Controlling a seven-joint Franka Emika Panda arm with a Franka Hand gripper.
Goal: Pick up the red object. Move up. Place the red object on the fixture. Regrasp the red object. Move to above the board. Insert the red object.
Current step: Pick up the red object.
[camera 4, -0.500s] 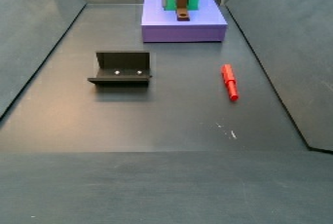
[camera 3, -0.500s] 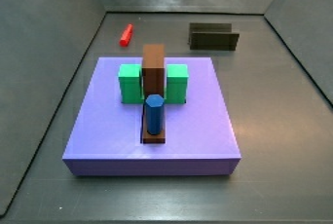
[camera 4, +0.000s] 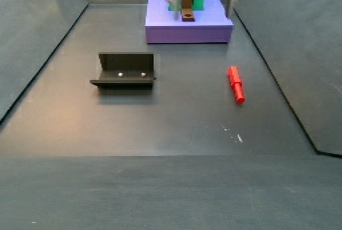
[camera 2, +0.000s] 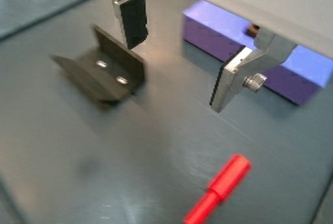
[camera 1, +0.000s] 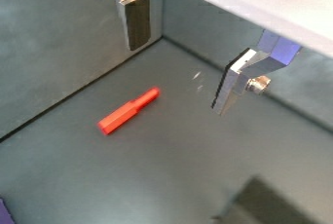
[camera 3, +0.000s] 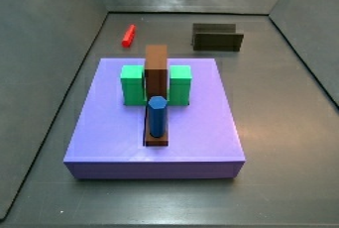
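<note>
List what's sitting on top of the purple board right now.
On the board: two green blocks, a brown bar and an upright blue cylinder. What is beneath the blocks is covered. The red object lies on the floor; the gripper hangs open above it.

Red object (camera 4: 237, 83) bright red; fixture (camera 4: 124, 71) dark olive-black; board (camera 3: 157, 123) purple; gripper (camera 1: 182, 53) fingers silver, above grey floor (camera 4: 147, 144).

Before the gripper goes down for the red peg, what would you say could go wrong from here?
The gripper is open and high above the floor, nothing between its fingers.

1. The red peg lies flat on the floor and is thin; closing off-centre could roll or flick it away.
2. In a side view the peg sits near the wall, so a finger might catch there.
3. The fixture stands nearby; a wide approach could clip it.
</note>
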